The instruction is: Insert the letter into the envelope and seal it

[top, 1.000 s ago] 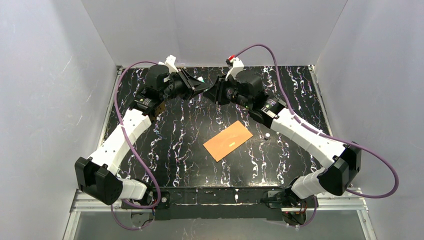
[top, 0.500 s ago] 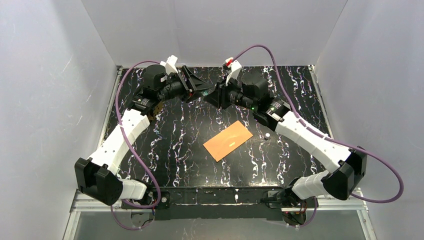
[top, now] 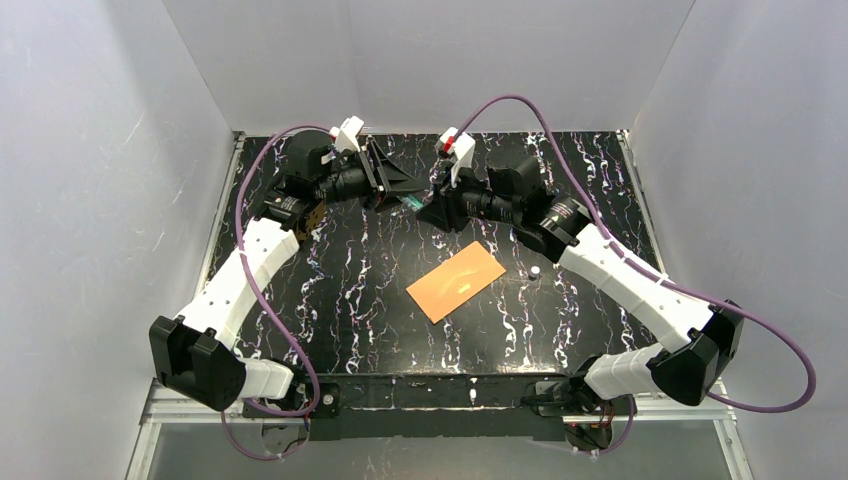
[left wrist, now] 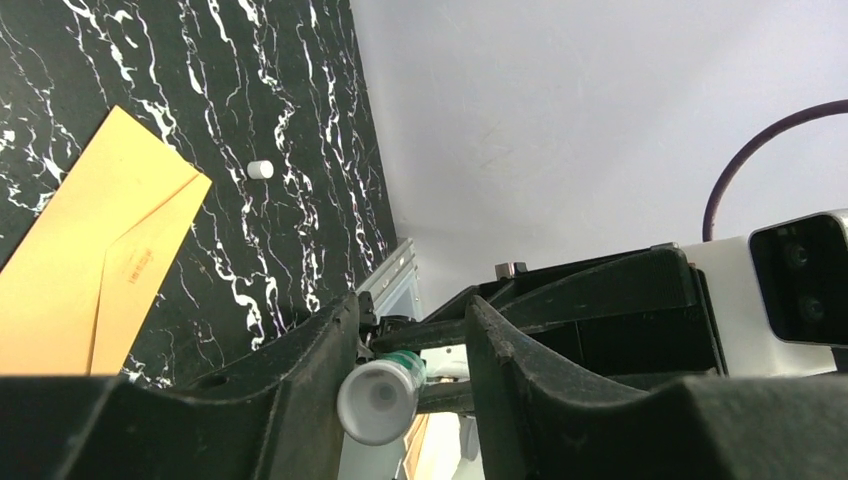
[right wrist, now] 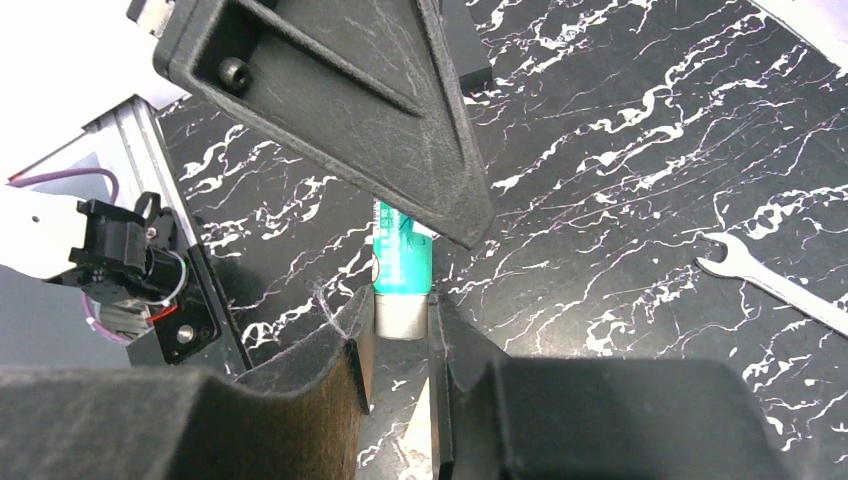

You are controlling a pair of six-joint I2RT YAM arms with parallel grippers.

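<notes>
No letter visible, presumably in envelope (top: 455,281); sealing remains. Right gripper (right wrist: 400,315) clamps the glue stick (right wrist: 403,262); left gripper (left wrist: 410,318) grip unclear.

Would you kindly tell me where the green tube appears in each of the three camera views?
Top external: the green tube is a small speck at upper centre, beyond the envelope.
Left wrist: the tube is at bottom centre, its round grey end toward the camera.
Right wrist: the tube is at centre, pointing away.
Shared landmark: the black marbled table shows in all three.
</notes>
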